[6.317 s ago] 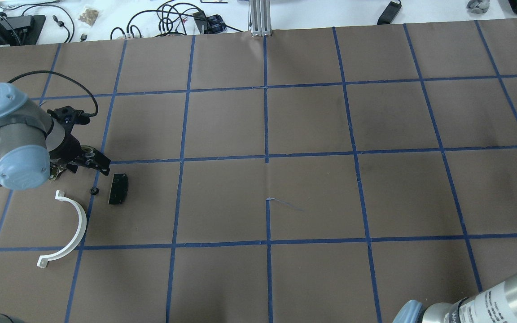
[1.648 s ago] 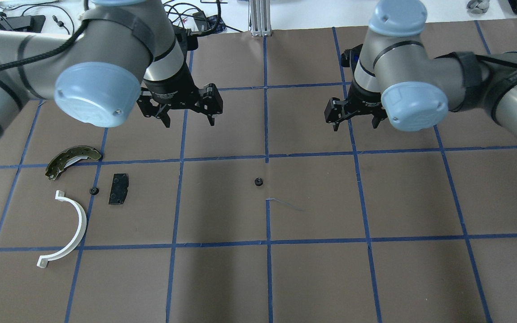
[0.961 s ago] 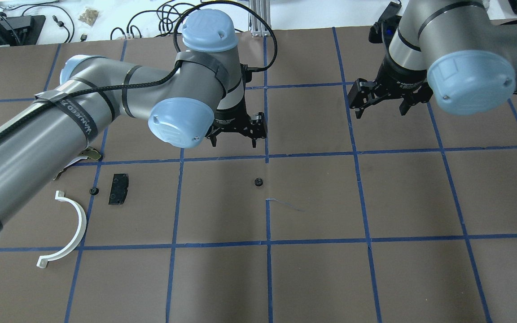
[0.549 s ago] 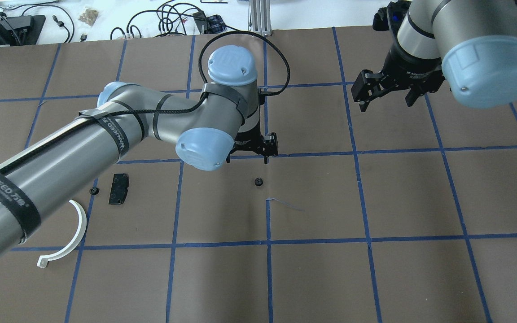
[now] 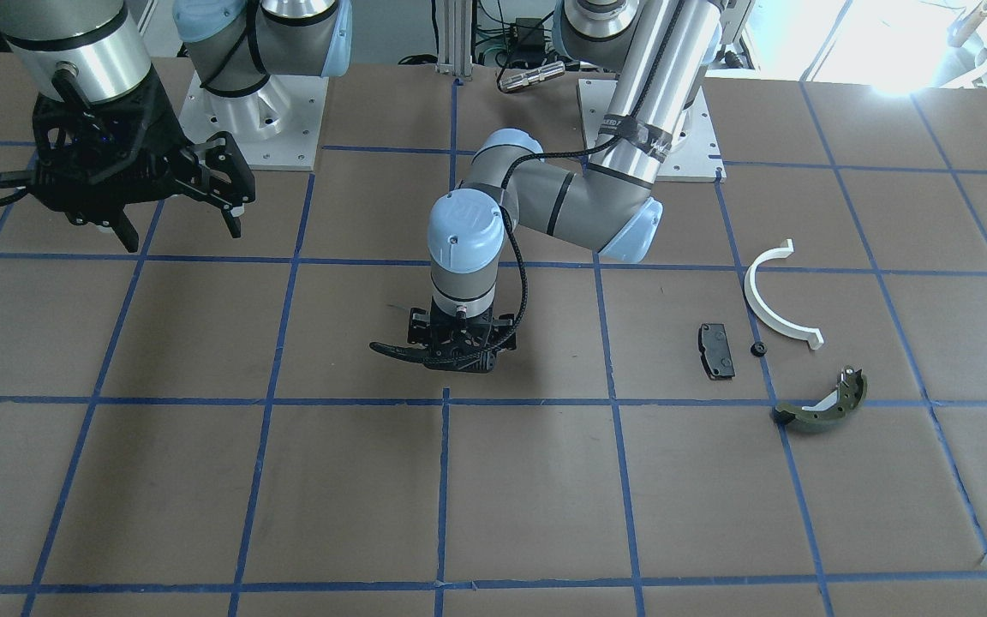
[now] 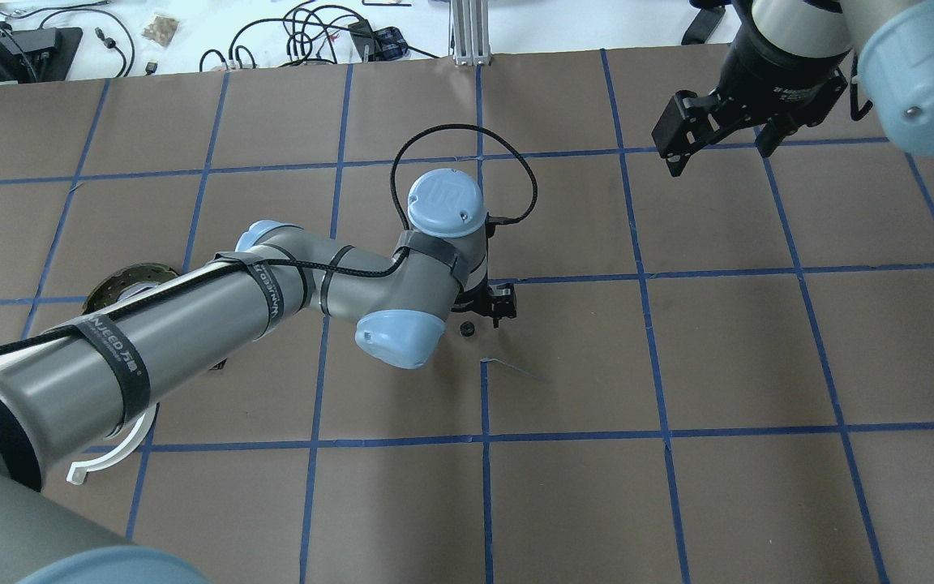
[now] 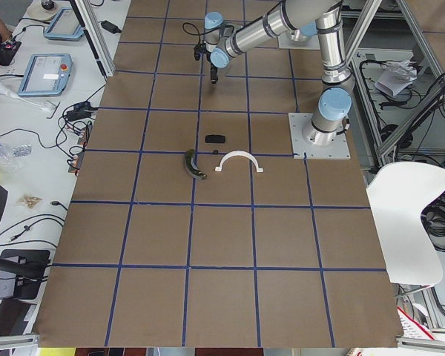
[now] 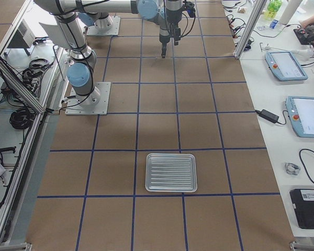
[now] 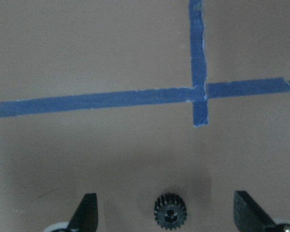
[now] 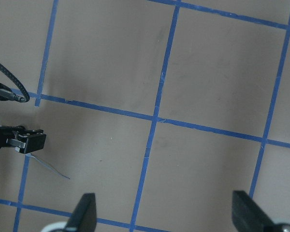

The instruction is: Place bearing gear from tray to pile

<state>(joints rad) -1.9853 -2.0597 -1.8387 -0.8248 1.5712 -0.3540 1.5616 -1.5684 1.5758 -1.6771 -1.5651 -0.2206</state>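
Note:
The bearing gear [image 6: 467,328], a small black toothed wheel, lies on the brown paper near the table's middle. In the left wrist view it [image 9: 170,212] sits between the two fingertips. My left gripper [image 6: 479,311] is open and low over it, not closed on it; in the front view the gripper [image 5: 452,353] hides the gear. The pile lies on my left: a white half-ring [image 5: 772,304], a black pad [image 5: 715,350], an olive-green shoe [image 5: 819,407] and a second small black gear [image 5: 757,348]. My right gripper [image 6: 718,138] is open, empty and raised on the right.
A ribbed metal tray [image 8: 171,172] lies at my right end of the table; no parts show in it. My left arm [image 6: 191,324] crosses over the pile and hides the pad in the overhead view. Blue tape lines grid the paper.
My left gripper has moved right and down from above the tape line to straddle the gear. My right gripper has risen and moved in from the far right. The gear has not moved.

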